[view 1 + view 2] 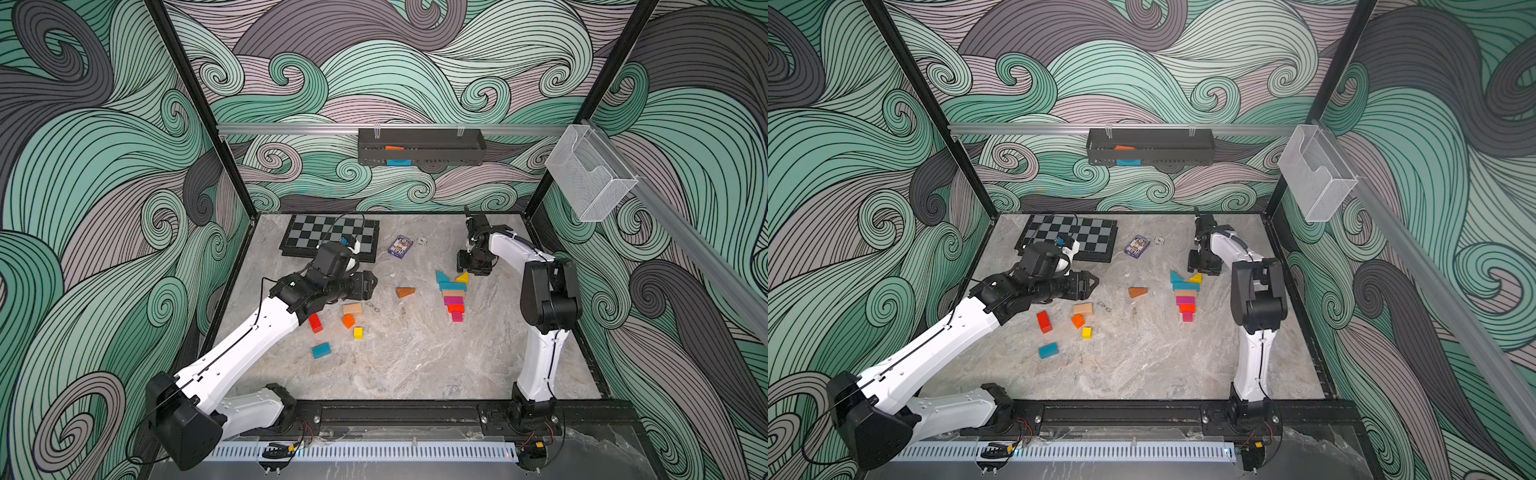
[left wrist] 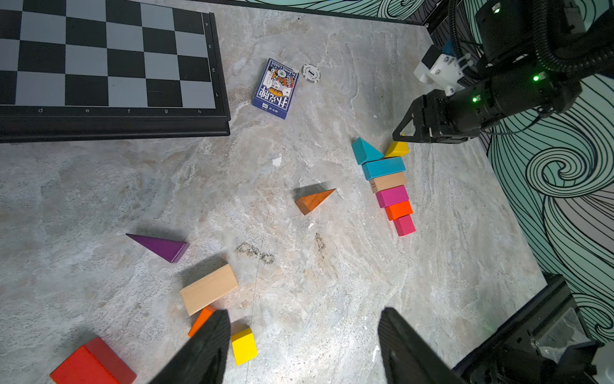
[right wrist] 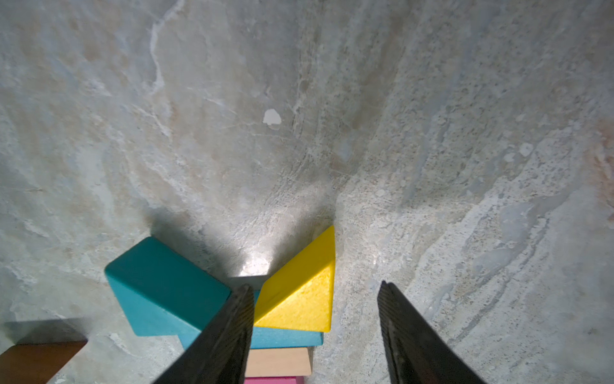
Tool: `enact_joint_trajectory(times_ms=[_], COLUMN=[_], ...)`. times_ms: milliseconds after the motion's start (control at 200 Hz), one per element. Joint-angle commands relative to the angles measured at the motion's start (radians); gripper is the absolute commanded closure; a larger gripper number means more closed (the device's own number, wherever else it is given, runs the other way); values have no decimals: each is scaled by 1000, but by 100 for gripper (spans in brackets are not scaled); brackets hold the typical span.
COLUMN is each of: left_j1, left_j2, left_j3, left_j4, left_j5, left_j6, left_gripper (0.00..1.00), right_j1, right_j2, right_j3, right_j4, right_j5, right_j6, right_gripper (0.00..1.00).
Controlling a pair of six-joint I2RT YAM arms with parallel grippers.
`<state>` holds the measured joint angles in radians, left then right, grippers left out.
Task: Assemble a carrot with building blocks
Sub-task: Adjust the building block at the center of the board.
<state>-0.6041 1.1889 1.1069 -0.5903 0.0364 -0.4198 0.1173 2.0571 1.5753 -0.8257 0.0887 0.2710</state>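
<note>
Fitting the leaves: looks like the step in hand, with the yellow wedge (image 3: 299, 299) set against the teal wedge (image 3: 159, 282) to fork like greens.
Carrot: lies flat on the surface (image 1: 415, 365) near the right arm as a tapering row of blocks (image 1: 454, 297), pink at the tip, widening through orange-red, pink and beige to teal.
Right hand (image 3: 315, 284): straddles the yellow wedge half wide, one finger in the notch between the wedges, the other clear of it; grips nothing, probably there to nudge or square it.
Left hand (image 2: 305, 311): hovers wide and empty over the spare pieces, well apart from the carrot.
Spares: orange wedge (image 2: 314, 201), purple wedge (image 2: 162, 246), beige block (image 2: 209, 289), yellow cube (image 2: 244, 345), red block (image 2: 93, 362), scattered loose.
Risk: likely a knock to the row.
</note>
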Motion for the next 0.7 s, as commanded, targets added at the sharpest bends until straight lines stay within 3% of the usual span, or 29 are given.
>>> enact_joint_trajectory(times_ms=[0,695], left_j1=[7,9], left_j2=[9,22], left_j3=[39,37], left_j4=[2,14], left_j5=[10,8], left_j6=[-7,-8], left_gripper=[29,29], right_j1=[-5,4], right_j2=[12,31], right_j3=[0,-14], right_j4=[2,4], right_j5=[14,-18], right_j6=[-7,-26], right_gripper=[41,50])
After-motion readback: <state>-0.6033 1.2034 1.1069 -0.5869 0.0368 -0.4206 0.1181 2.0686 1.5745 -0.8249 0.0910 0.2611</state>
